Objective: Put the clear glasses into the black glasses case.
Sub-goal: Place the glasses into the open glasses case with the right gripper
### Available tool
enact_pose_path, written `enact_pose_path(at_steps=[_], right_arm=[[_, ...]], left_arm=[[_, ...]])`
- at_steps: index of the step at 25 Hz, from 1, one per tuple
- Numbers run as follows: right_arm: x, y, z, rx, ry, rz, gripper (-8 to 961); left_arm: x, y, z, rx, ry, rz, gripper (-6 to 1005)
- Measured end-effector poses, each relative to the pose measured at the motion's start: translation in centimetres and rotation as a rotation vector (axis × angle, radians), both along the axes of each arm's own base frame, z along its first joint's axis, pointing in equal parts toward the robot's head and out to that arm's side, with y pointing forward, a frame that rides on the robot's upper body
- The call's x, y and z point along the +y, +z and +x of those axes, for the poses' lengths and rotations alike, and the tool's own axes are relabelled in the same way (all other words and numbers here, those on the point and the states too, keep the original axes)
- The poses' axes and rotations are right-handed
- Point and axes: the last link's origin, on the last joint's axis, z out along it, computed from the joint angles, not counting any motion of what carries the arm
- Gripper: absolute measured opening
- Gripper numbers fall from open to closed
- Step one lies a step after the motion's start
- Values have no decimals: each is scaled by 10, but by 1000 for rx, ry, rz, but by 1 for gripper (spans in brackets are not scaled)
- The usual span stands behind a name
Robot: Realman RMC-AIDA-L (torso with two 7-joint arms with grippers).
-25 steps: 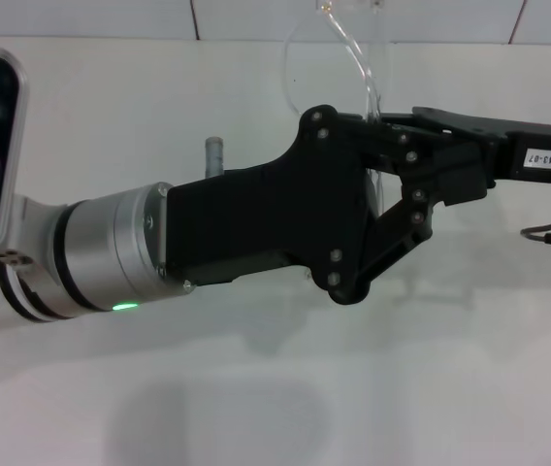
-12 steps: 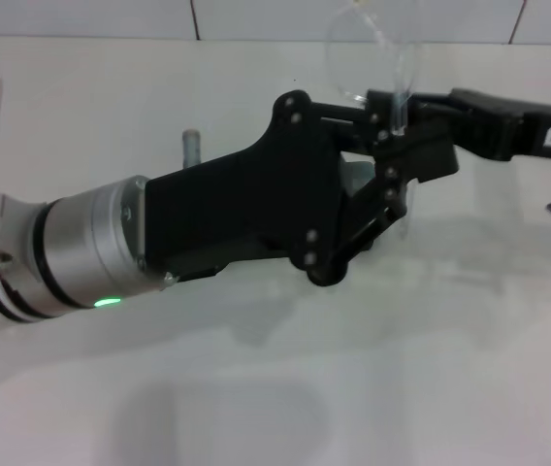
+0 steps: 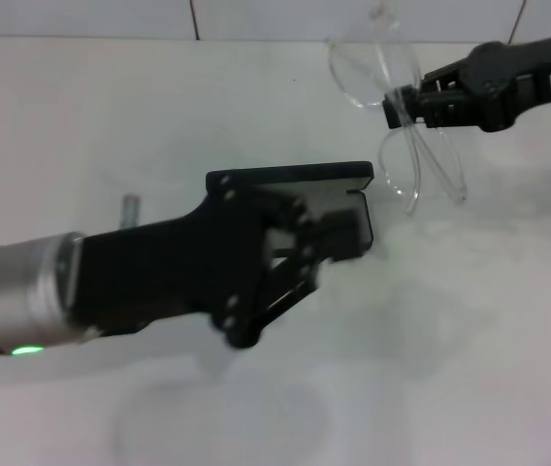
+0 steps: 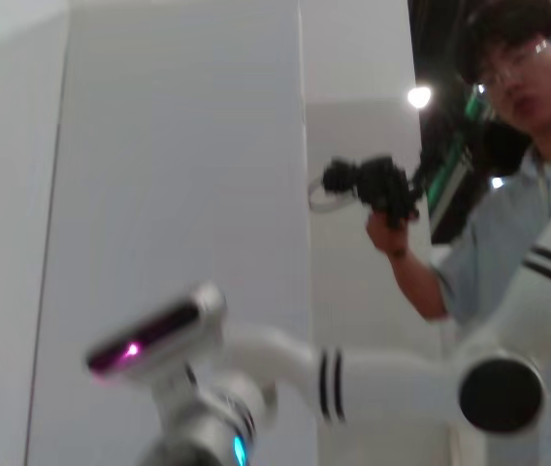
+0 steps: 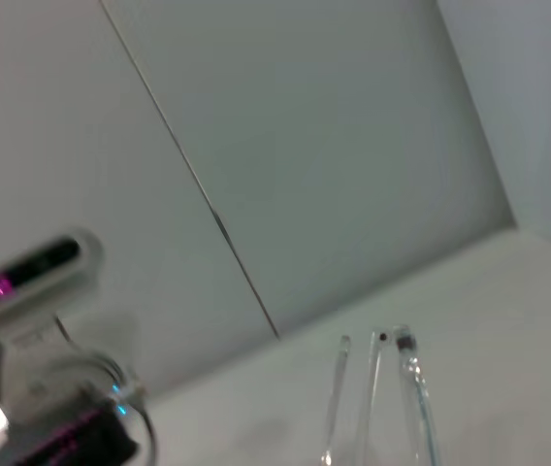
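Aloft, clear glasses [image 3: 397,126] in right gripper [image 3: 397,105]

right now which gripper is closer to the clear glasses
Right. The right gripper is shut on the clear glasses, holding them in the air; the left gripper is higher, apart from them.

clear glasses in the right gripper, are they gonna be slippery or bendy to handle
The clear glasses look like thin, glossy plastic, so probably light and somewhat slippery. The right gripper pinches them near the middle, so the long arms may flex or swing. The thin lens could scratch or crack if squeezed hard.
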Motion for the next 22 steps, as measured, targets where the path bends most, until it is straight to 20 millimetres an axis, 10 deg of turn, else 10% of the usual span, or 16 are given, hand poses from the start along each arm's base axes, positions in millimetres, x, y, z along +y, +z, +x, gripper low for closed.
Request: enact_pose_path(at_steps=[10, 22], right_arm=[[13, -33, -44, -318, 109, -11, 123], [16, -94, -89, -727, 293, 37, 124]], left_arm=[[-8, 26, -47, 306, 121, 17, 48], [-4, 26, -48, 319, 139, 41, 48]])
